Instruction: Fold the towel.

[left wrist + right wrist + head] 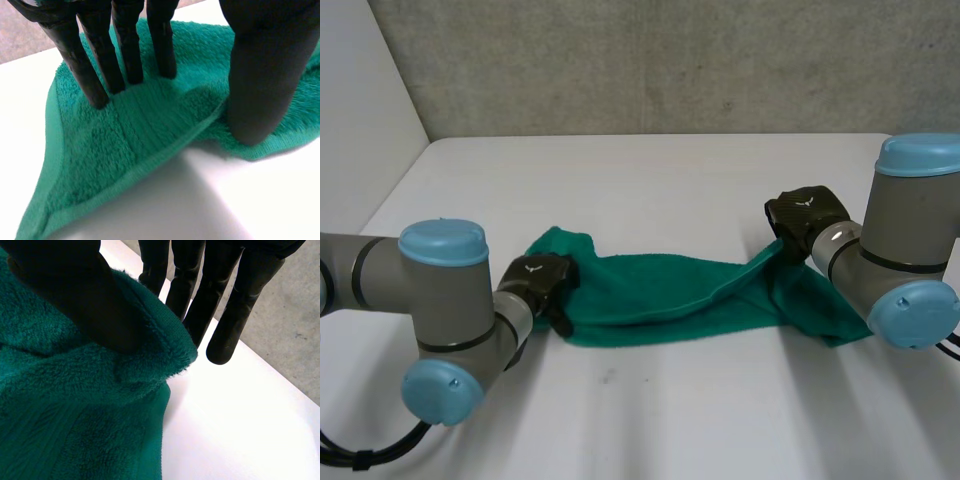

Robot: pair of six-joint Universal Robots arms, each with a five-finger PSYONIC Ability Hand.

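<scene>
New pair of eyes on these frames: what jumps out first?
A green towel lies stretched across the white table. The left robot hand presses down on its left end; the right robot hand pinches the right end, raised off the table.

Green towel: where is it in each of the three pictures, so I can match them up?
Head view: towel stretched across the table between left hand and right hand.
Left wrist view: towel under the fingers and thumb of the left hand.
Right wrist view: towel edge under the thumb of the right hand.
Shared landmark: the white table beneath it.
</scene>
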